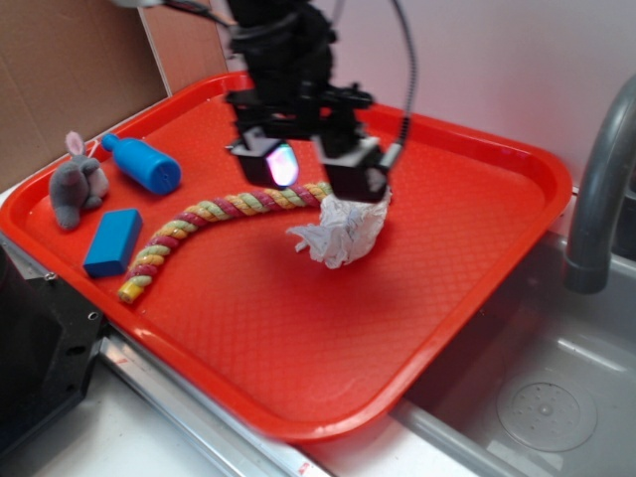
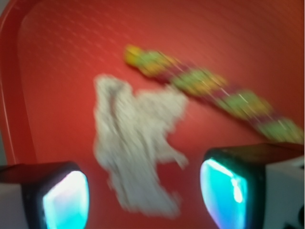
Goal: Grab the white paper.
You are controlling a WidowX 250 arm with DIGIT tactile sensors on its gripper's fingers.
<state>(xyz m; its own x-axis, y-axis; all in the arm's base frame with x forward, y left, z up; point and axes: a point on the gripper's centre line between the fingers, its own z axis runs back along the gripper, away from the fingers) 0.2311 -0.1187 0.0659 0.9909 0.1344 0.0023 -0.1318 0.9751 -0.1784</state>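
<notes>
The white paper (image 1: 338, 233) is a crumpled wad lying on the red tray (image 1: 328, 338) at the right end of the multicoloured rope (image 1: 214, 221). My gripper (image 1: 316, 171) hangs just above and behind the paper with its jaws apart and empty; the left finger is over the paper's top edge. In the wrist view the paper (image 2: 136, 143) lies below, between the two glowing pads (image 2: 224, 193), and the rope (image 2: 209, 88) runs off to the right. The gripper (image 2: 143, 200) holds nothing.
A blue bottle (image 1: 144, 164), a grey toy rabbit (image 1: 78, 184) and a blue block (image 1: 112, 241) lie at the tray's left end. A metal sink (image 1: 537, 397) with a grey faucet (image 1: 596, 189) is on the right. A brown board stands behind at left.
</notes>
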